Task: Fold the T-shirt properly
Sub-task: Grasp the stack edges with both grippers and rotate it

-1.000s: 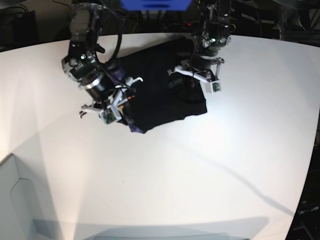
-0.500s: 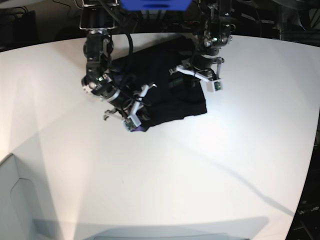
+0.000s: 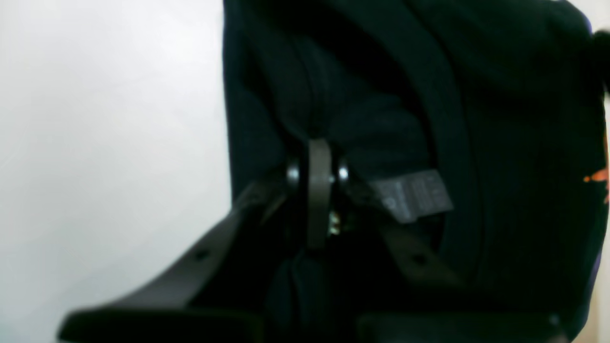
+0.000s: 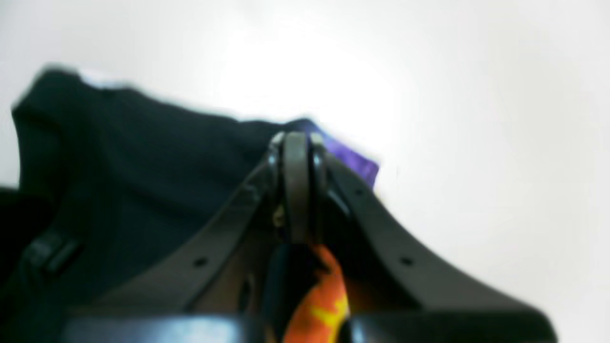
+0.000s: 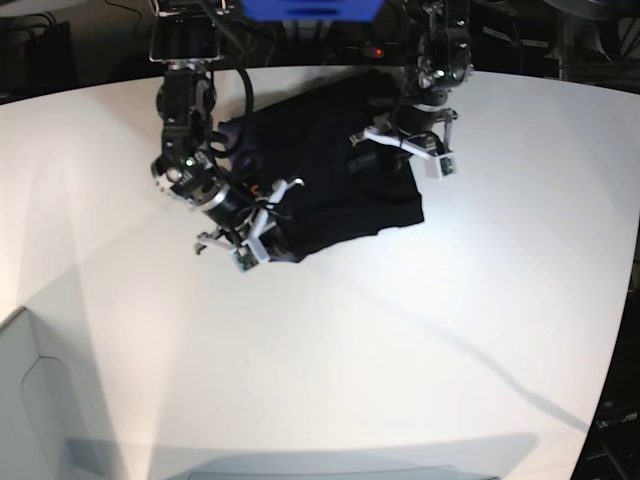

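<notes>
The black T-shirt (image 5: 335, 175) lies bunched at the far middle of the white table (image 5: 400, 330). My left gripper (image 5: 405, 150) is over its right side. In the left wrist view the left gripper (image 3: 318, 152) is shut on a fold of black cloth (image 3: 500, 119), with the small label (image 3: 412, 195) just beside it. My right gripper (image 5: 262, 235) is at the shirt's near left corner. In the right wrist view the right gripper (image 4: 295, 143) is shut on the shirt's edge (image 4: 143, 181), where the purple (image 4: 355, 162) and orange print (image 4: 324, 300) shows.
A light grey bin (image 5: 30, 400) stands at the near left corner. A blue object (image 5: 310, 8) and dark cables sit behind the table's far edge. The table's right edge curves along (image 5: 625, 330).
My right gripper has swung right and toward the shirt's near left corner, and has shut on the cloth. My left gripper has shifted slightly right, and the shirt's right edge with it.
</notes>
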